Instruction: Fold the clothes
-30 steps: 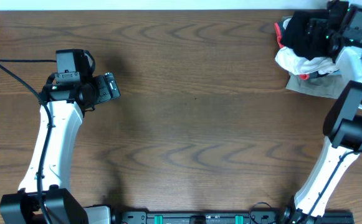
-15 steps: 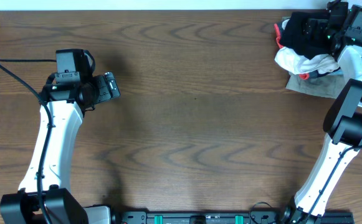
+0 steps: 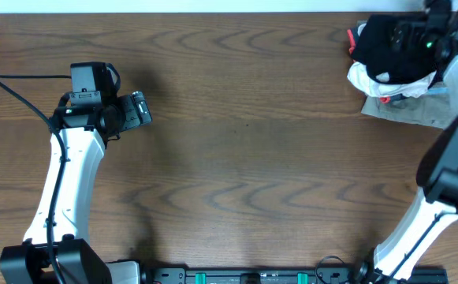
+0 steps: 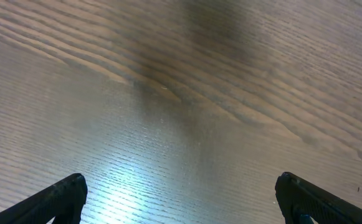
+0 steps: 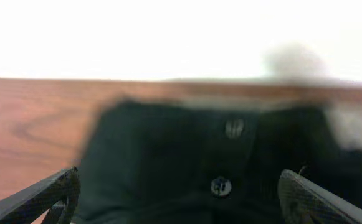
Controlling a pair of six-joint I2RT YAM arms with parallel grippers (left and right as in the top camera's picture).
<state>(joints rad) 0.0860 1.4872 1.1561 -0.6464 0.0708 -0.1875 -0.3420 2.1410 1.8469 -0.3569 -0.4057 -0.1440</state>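
A pile of clothes lies at the far right corner of the table: a black buttoned garment (image 3: pixel 382 47) on top, a white one (image 3: pixel 370 77) with red trim under it, and a grey one (image 3: pixel 406 110) at the bottom. My right gripper (image 3: pixel 406 35) is open over the black garment, its fingers either side of the garment's buttons (image 5: pixel 221 185) in the right wrist view. My left gripper (image 3: pixel 142 109) is open and empty above bare wood (image 4: pixel 181 124) at the left of the table.
The wooden table (image 3: pixel 244 158) runs between the two arms. The back edge of the table lies just behind the clothes pile. A black cable (image 3: pixel 24 77) trails from the left arm towards the left edge.
My right arm has shifted right and towards the back edge, over the pile. The black garment shows more. The left arm has not moved.
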